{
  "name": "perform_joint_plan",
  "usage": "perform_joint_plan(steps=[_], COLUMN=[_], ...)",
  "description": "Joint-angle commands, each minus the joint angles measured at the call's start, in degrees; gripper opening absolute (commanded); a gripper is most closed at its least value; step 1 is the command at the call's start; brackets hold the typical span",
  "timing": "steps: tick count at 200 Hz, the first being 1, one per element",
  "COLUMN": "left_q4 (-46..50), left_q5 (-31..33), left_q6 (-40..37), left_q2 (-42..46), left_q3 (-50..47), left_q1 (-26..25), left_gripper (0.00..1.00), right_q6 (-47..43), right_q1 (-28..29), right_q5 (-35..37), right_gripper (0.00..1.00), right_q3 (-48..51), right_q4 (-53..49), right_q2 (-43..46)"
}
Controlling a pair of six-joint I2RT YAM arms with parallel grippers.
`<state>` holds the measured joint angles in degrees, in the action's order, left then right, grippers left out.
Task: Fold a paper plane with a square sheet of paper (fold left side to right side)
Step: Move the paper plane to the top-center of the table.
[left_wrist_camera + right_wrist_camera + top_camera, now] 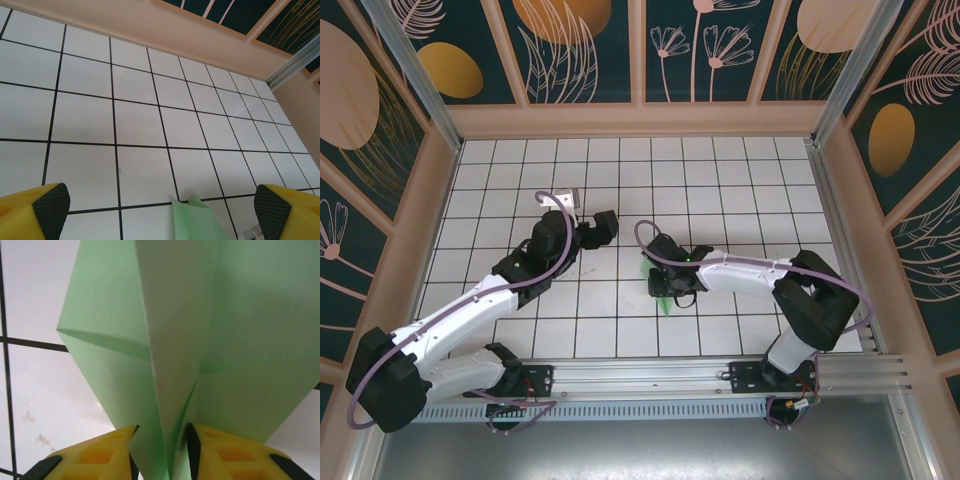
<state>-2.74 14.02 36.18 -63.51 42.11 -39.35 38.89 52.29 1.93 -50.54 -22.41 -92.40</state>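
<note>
White tiled table (610, 325); left fingers (50, 210) spread wide, empty; right fingers (100, 460) closing on paper plane (240, 315) centre fold.

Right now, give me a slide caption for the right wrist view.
Right hand closes in on the centre ridge of the folded green paper over the white tiled table.

The thin pale green sheet of paper (225, 315) is looking matt and smooth, its creases sharp. The right gripper's (162, 450) yellow moulded plastic fingers (95, 457) are showing a dull sheen. The left gripper's (161, 210) black pads (50, 210) are looking finely grained and rubbery. The white tiled table top (520, 180) is gleaming, smooth and glossy. At six o'clock in the top view, the ridged silver metal rail (650, 375) is shining softly.
</note>
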Motion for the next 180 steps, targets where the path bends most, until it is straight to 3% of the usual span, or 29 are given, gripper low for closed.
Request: perform_joint_plan(steps=[1,40,75,129,180], left_q4=[-0.09,0.93,1.95,-1.27,-10.17], left_q5=[0.79,1.17,1.97,-0.81,-11.29], left_q6=[-0.85,-0.85,-1.96,-6.65,-15.03], left_q2=[1.34,1.76,3.83,7.43,10.35], left_q3=[-0.28,-0.01,0.00,-1.84,-7.14], left_q1=[0.18,0.20,0.24,0.20,0.23], left_gripper=[0.97,0.97,0.98,0.98,0.99], right_q6=[-0.29,-1.70,-5.57,-14.97,-18.71], right_q1=[0.33,-0.59,-6.41,-17.84,-23.83], right_q5=[2.70,4.98,3.88,3.21,-0.83], right_gripper=[0.31,0.18,0.03,0.00,0.00], right_q3=[-1.95,-4.08,-6.63,-24.43,-41.20], right_q4=[-1.75,-2.16,-1.31,-6.99,-12.77], right_q2=[-2.08,-4.57,-3.05,-12.25,-26.39])
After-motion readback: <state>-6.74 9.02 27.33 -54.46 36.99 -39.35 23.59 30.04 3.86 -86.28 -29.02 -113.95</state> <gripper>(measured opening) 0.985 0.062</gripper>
